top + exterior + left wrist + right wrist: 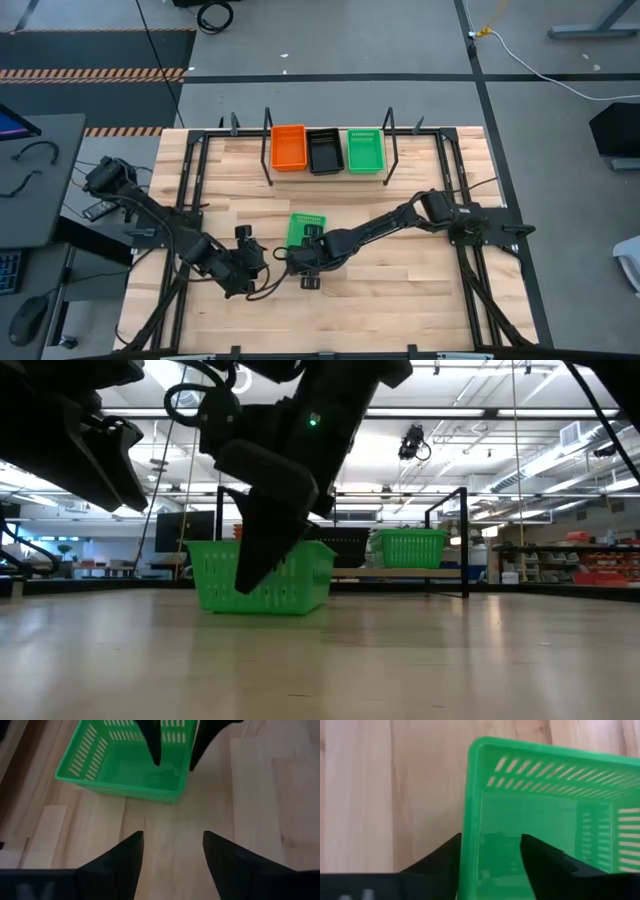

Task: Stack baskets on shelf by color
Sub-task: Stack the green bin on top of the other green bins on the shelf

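Observation:
A green basket (305, 225) rests on its base on the table, near the middle; the low view shows the green basket (290, 585) flat on the wood. My right gripper (490, 855) is open and low over it, with one finger inside the basket and one outside a wall. My left gripper (172, 855) is open above bare wood to the basket's left, nearer the near edge. On the shelf (389, 150) at the far side stand an orange basket (288, 147), a black basket (323, 151) and a second green basket (365, 150). My right gripper comes from above, pointing down, and straddles one wall (470, 825) of the green basket, one finger inside and one outside. I cannot tell whether either finger touches the wall. The basket sits on the table.
Black metal frame rails (190, 200) run along the table's left and right sides. Bare wood lies near the table's near edge and between the basket and the shelf. A desk with a keyboard and a mouse (25, 320) stands left of the table.

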`<state>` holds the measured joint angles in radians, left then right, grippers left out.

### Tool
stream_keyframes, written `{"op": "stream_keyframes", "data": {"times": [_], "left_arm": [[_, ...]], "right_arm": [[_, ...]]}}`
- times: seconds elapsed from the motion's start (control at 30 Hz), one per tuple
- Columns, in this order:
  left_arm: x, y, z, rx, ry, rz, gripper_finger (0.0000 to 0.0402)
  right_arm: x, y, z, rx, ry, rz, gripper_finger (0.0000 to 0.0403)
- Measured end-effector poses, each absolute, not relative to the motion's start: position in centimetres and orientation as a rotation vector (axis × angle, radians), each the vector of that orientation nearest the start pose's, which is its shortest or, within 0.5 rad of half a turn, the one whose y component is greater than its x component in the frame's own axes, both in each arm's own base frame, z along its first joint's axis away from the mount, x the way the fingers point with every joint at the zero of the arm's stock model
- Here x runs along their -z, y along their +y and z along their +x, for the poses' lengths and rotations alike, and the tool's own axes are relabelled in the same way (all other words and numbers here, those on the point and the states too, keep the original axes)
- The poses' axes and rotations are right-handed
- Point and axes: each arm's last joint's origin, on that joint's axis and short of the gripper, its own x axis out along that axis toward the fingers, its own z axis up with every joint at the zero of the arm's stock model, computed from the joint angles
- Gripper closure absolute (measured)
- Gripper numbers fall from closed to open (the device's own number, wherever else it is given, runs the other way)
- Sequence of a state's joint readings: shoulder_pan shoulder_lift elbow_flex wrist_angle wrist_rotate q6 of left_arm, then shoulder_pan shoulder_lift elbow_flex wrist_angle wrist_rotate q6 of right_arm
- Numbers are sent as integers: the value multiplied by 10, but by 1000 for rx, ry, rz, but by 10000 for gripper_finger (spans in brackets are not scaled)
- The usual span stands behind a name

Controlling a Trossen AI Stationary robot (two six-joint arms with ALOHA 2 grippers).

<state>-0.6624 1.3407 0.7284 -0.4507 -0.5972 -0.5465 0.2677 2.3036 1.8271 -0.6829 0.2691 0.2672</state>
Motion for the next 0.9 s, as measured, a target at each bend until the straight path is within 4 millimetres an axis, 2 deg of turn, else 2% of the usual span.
{"op": "stream_keyframes", "data": {"times": [0.27, 0.4, 0.53, 0.63, 0.77, 0.9], "left_arm": [[-190, -134, 200, -195, 805, 112, 201], [-190, -134, 200, -202, 797, 104, 202], [-190, -135, 200, -202, 796, 100, 204], [-190, -135, 200, -202, 794, 100, 208], [-191, -136, 201, -199, 776, 87, 212], [-192, -136, 202, -213, 757, 88, 212]], "right_arm": [[-154, 118, 462, 109, 1136, -160, 385], [-155, 110, 455, 139, 1213, -212, 389], [-165, 102, 437, 200, 1347, -261, 397], [-189, 99, 423, 259, 1371, -293, 398], [-230, 95, 401, 314, 1363, -358, 398], [-281, 76, 373, 338, 1347, -408, 400]]}}
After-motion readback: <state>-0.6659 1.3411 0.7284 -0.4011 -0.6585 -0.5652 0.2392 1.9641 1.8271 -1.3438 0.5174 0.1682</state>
